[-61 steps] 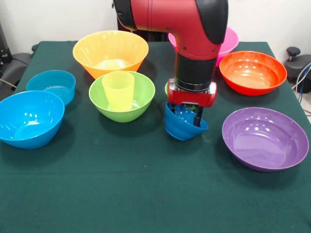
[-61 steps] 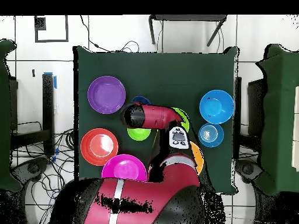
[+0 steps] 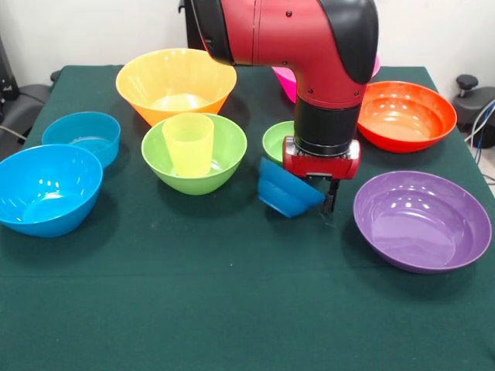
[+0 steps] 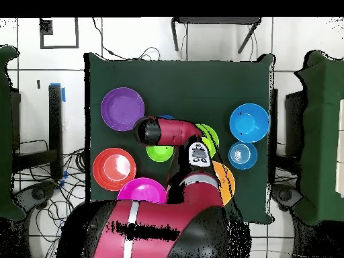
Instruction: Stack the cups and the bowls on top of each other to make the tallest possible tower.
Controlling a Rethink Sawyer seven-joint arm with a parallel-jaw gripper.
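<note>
Front view first: the gripper is down low over the green table, and a small blue bowl hangs tilted right at its left side in the picture, open side angled away. One dark finger shows past the bowl's rim on the right, so it looks like the fingers are pinching the bowl's wall with the other finger hidden behind it. Can't swear to that, though.

The pale yellow tumbler stands upright inside the lime green bowl, and that's the only stacking so far, so the tower is barely started. Around it sit:
- an orange-yellow bowl behind
- two blue bowls on the left, a bigger one and a smaller one
- a small green bowl half hidden by the wrist
- a red-orange bowl and a purple bowl on the right
- a pink bowl peeking out behind the arm

Overhead view: the arm covers the middle, so the grip and the tumbler can't be seen here. The purple bowl, red-orange bowl, pink bowl and two blue bowls are all unstacked, but the two blue ones sit close together, as do the red-orange and pink ones.

My take: if this bowl goes on the tumbler, level it first, since it's tilted a lot. Lift straight up to clear the green bowl's rim, centre it over the tumbler, then lower it slowly so the tumbler doesn't get knocked over.
</note>
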